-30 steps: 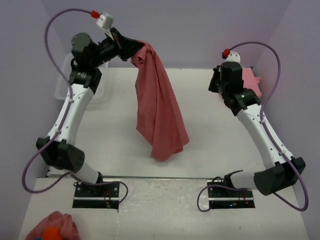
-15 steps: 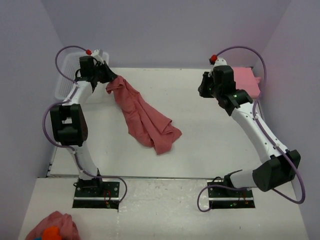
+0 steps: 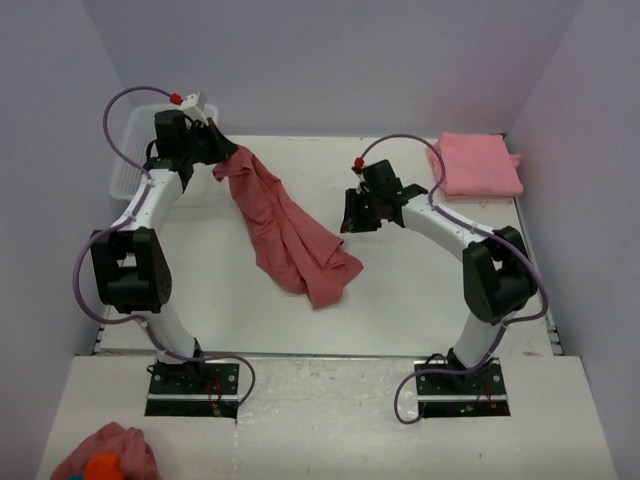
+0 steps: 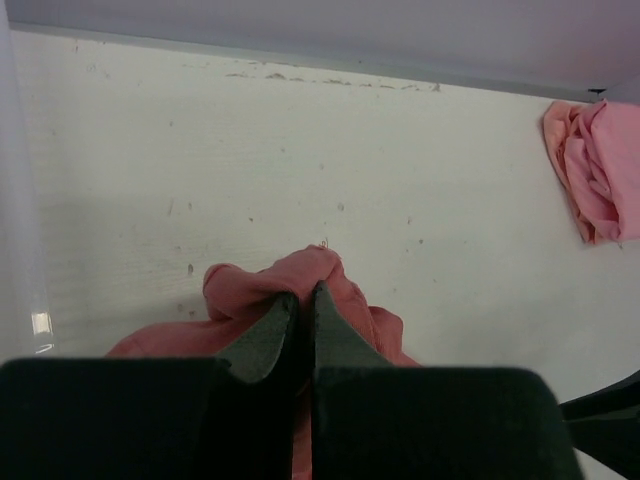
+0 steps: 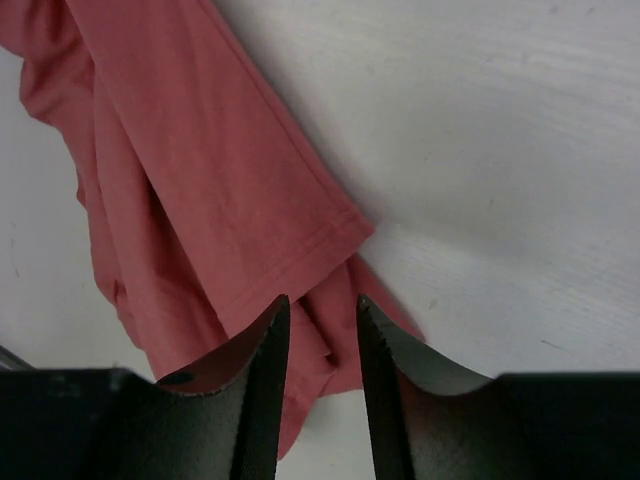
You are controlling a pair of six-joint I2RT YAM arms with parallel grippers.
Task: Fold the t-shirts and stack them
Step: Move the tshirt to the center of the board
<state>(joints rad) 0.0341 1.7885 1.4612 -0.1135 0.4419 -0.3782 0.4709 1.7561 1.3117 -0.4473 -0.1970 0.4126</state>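
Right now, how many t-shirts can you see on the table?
2. A rose-red t-shirt lies crumpled mid-table, one end pinched in the left hand; a folded pink t-shirt sits at the far right corner. That pile may hide more.

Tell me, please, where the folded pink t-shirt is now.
In the top view, the folded pink t-shirt lies at the far right corner of the table, beyond the right gripper and apart from the red t-shirt.

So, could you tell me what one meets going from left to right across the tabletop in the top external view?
The clear bin → crumpled red t-shirt → right gripper → folded pink t-shirt.
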